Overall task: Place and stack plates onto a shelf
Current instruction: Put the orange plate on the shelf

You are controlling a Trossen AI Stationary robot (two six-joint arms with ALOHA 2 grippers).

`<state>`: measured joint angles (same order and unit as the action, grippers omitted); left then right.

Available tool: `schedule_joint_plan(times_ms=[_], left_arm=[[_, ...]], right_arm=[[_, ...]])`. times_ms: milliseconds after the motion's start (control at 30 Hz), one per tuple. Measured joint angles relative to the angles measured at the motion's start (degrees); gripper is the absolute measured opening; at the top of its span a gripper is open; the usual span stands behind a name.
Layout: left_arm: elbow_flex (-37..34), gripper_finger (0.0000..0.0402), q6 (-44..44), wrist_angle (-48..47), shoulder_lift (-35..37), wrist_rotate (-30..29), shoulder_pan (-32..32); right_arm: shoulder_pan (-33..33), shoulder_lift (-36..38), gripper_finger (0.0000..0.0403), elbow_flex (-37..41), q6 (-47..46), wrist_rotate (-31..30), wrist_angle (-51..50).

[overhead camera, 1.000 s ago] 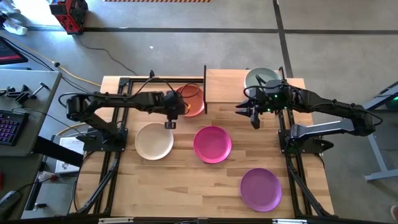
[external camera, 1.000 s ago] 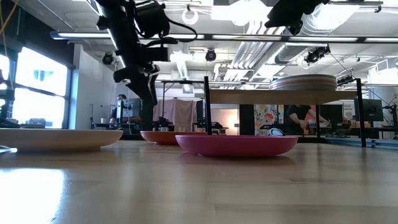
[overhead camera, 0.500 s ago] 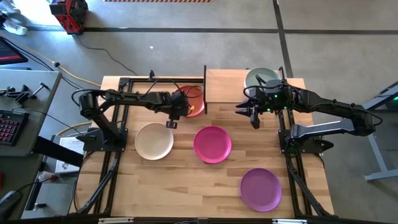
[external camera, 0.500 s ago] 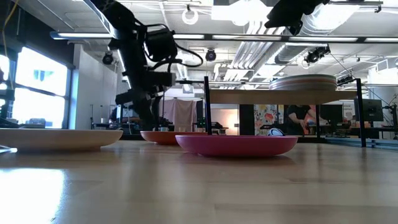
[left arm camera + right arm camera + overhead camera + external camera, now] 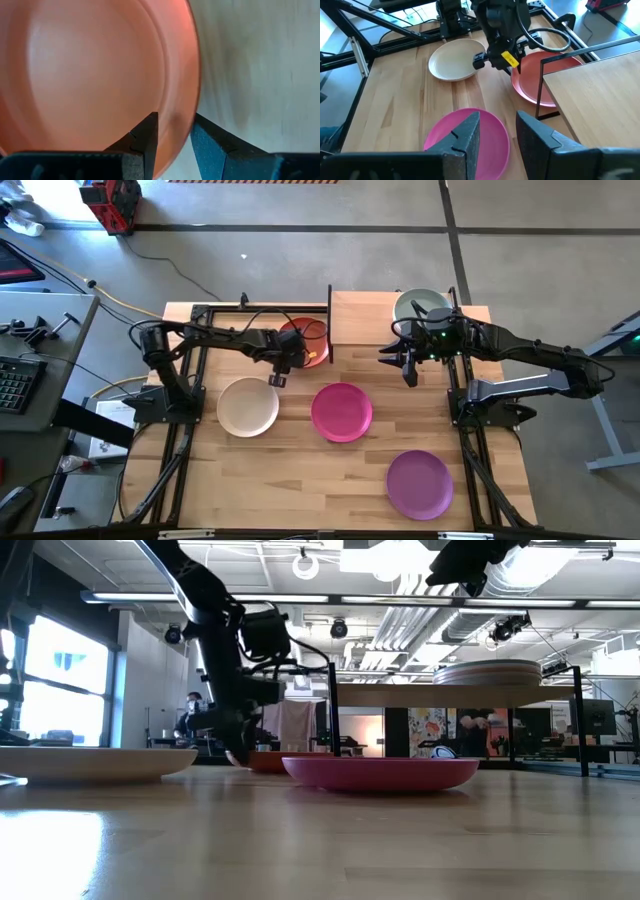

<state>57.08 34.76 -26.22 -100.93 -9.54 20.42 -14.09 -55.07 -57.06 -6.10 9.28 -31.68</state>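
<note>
While the purple plate (image 5: 419, 484) lies nearest me at about five o'clock on the table (image 5: 330, 470), with the magenta plate (image 5: 342, 411) and the cream plate (image 5: 248, 407) a little farther in, none of them is being touched, so the risk sits farther back.

At about eleven o'clock the left gripper (image 5: 172, 131) straddles the rim of the orange-red plate (image 5: 95, 75), one finger inside the dish and one outside, still spread, not yet pinching. That plate lies on the table just left of the shelf (image 5: 365, 317). As I judge it, a bite taken so near the lip is thin: the plate could tilt out of the jaws on the lift, or simply skid along the wood as they close. Lifted straight up, it might knock the edge of the shelf board or its black post (image 5: 329, 320).

Farther off, at about one o'clock, the right gripper (image 5: 405, 366) hangs spread and empty just in front of the shelf, where a stack topped by a pale green plate (image 5: 418, 304) rests. A careless swing across could clip that arm or nudge the stack.
</note>
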Motion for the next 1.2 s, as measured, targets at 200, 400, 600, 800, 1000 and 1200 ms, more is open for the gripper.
schedule_joint_plan(times_ms=[200, 400, 600, 800, 1000, 1200], left_arm=[[0.0, 0.0089, 0.0, 0.0, -0.9, -0.7, 0.2], [0.0, 0.0042, 0.0, -0.7, -0.3, -1.8, -0.2], [0.0, 0.0005, 1.1, -3.0, 0.0, -6.1, -1.3], [0.0, 0.0003, 1.3, -6.3, 1.0, -10.4, -3.6], [0.0, 0.0002, 1.5, -7.6, 2.3, -13.8, -6.1], [0.0, 0.0001, 0.4, -14.0, 5.3, -21.4, -9.6]], right_arm=[[0.0, 0.0, 0.0106, 0.0, -1.5, 0.1, 0.0], [0.0, 0.0, 0.0106, 0.0, -2.1, 0.2, 0.3], [0.0, 0.0, 0.0106, 0.0, -4.4, -3.3, 2.4], [0.0, -0.5, 0.0106, 0.0, -4.0, -4.3, 3.8], [0.0, -1.4, 0.0123, 0.0, -3.7, -6.2, 3.9], [-0.2, -3.2, 0.0157, 0.0, -4.4, -12.2, 6.7]])
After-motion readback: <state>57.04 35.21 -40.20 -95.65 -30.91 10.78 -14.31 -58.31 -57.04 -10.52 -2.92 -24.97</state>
